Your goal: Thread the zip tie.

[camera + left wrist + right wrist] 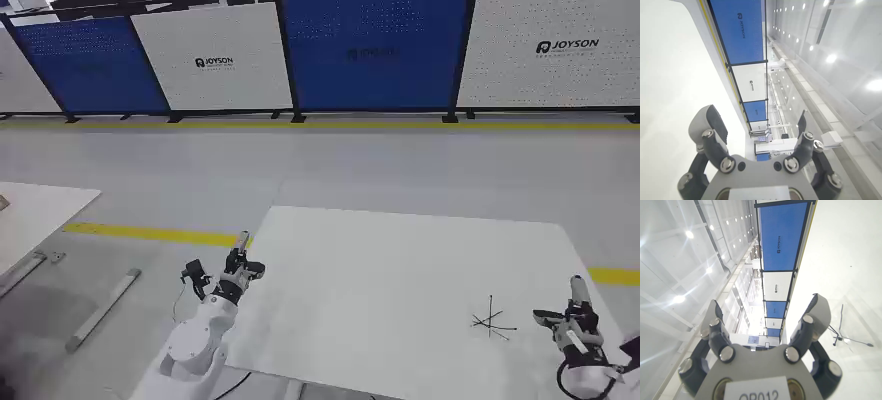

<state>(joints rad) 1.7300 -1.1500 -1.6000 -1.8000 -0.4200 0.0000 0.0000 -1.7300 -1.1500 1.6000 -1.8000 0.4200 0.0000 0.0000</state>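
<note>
Seen from above, your left gripper sits at the 9 o'clock edge of the white table, just over its border. Its fingers are spread wide with nothing between them. In the left wrist view, that gripper shows the same wide gap, with one dark pad turned toward the bare tabletop.

Your right gripper is near the table's 4 o'clock corner. Its fingers are also spread apart and hold nothing. In the right wrist view, the gripper has air between its two tips.

The zip ties lie flat on the table as a small heap of thin black strips that cross each other like a star. They are at about 4 o'clock from the table's middle. Your right gripper is near them at their 3 o'clock, not touching. In the right wrist view the zip ties lie just beyond the right-hand finger.

Blue and white panels stand at 12 o'clock, behind a yellow floor line.
</note>
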